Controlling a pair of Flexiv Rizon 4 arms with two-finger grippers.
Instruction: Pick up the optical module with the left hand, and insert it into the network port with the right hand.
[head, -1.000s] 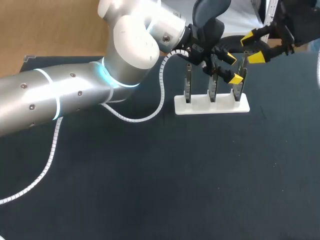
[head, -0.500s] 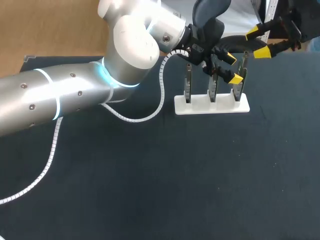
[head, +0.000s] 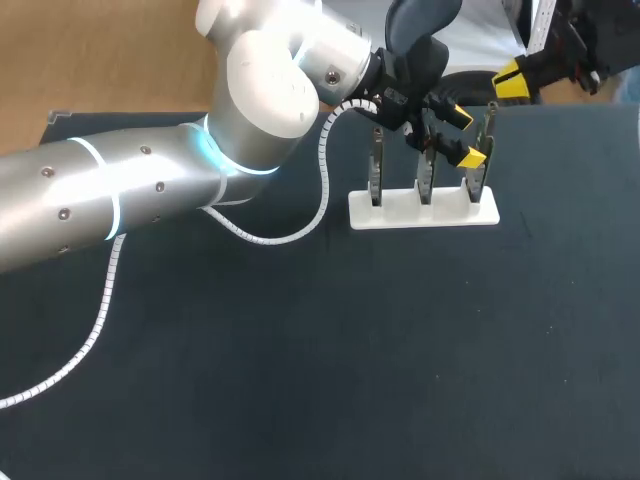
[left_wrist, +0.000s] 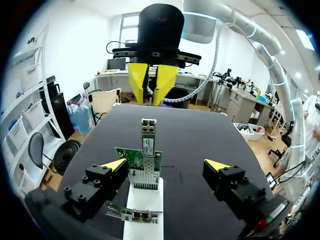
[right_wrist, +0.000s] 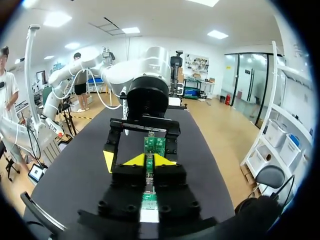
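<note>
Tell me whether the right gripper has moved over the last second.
Yes. In the head view the right gripper has pulled farther away from the white stand, which has stayed put, back toward the side its arm comes in from.

The right gripper is partly cut off by the head view's upper edge. The left gripper hides the middle card's top there.

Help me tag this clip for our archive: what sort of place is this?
Probably a robotics lab test bench: the left arm and the right arm work over a dark table that holds a white stand with small circuit boards upright in it.
</note>
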